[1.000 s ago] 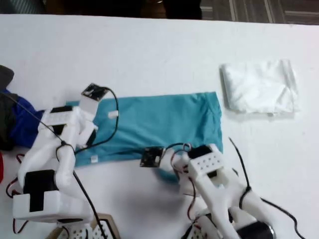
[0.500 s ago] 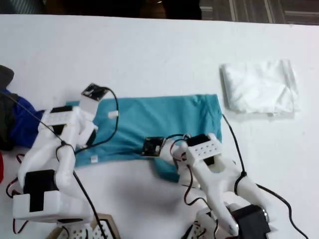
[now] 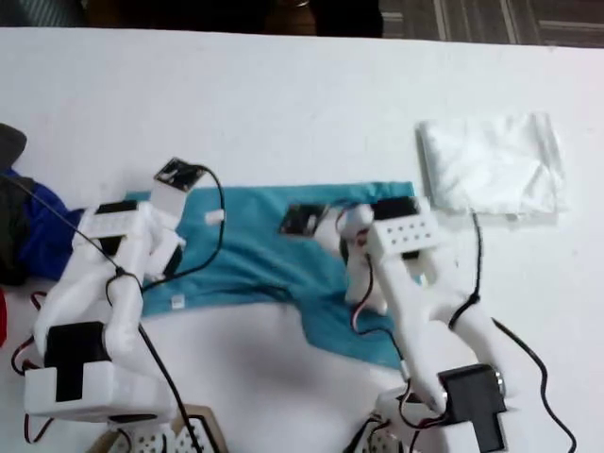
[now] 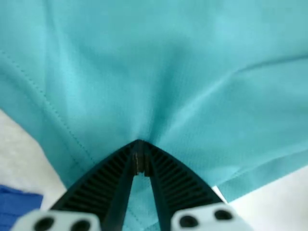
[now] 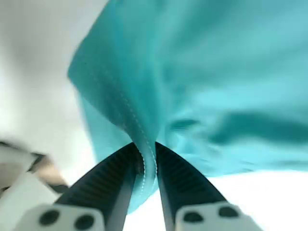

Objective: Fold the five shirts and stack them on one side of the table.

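Observation:
A teal shirt lies spread across the middle of the table. My left gripper is shut on a pinch of the teal shirt near its left end, under the left arm. My right gripper is shut on a hemmed edge of the teal shirt, lifted off the table. The right arm stands over the shirt's right part, with cloth trailing down to the near side. A folded white shirt lies at the far right.
A pile of dark and blue clothes sits at the left edge. The white table is bare along its far side. Cables hang from both arms, and a brown object lies by the left arm's base.
The right arm has swung from the shirt's near edge toward the far side, dragging the held teal edge with it and folding the right part over. The left arm has kept still.

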### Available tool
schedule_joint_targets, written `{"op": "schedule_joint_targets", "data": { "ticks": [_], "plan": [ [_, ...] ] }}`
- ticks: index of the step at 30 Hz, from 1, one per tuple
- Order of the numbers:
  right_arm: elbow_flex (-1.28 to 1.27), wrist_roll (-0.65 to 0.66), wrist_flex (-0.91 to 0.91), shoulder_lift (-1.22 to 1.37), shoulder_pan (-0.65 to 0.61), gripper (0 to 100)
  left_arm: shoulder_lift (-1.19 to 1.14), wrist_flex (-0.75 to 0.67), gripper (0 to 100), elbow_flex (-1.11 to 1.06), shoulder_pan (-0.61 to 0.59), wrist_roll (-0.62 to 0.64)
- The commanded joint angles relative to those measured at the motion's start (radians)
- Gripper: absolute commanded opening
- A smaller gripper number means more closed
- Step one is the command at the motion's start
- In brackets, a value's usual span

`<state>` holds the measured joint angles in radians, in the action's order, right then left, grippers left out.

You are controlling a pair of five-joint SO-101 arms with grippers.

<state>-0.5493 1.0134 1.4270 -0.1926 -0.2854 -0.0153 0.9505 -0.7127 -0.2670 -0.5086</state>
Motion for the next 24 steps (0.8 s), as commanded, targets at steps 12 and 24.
{"op": "schedule_joint_targets", "data": {
  "ticks": [12,24],
  "plan": [
    [0.589,-0.003,0.031,0.469,0.015,1.9,-0.005,-0.021,3,-0.005,-0.026,-0.002],
    [1.069,-0.204,0.165,0.774,0.094,20.0,-0.003,-0.021,3,-0.007,-0.026,-0.002]
  ]
}}
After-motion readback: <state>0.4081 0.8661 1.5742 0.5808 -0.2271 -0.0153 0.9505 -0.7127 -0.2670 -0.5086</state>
